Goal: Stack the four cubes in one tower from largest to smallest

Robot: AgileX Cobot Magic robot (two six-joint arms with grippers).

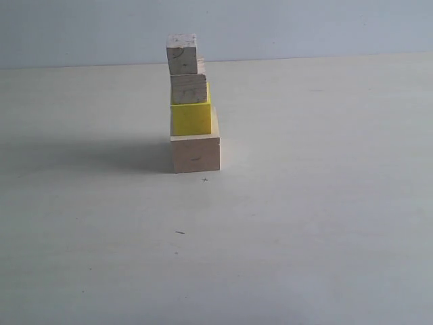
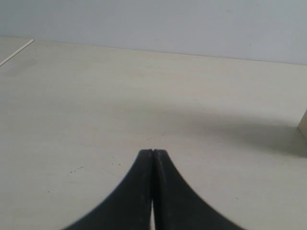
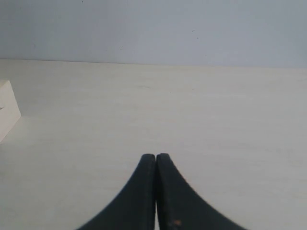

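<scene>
Tower point(image 1: 191, 112) looks done: large pale cube point(image 1: 195, 154) at the base, yellow cube point(image 1: 191, 120) on it, then grained cube point(image 1: 189, 89), with smallest cube point(image 1: 182, 53) on top, sitting slightly off-centre. Left gripper point(image 2: 152, 152) and right gripper point(image 3: 156, 156) are both pinched closed and empty, one on either side of the tower. Retract away from it, no sweeps past the base. Table point(image 1: 325, 223) is pale, matte and flat, with a plain wall point(image 1: 304, 27) behind the tower.
</scene>
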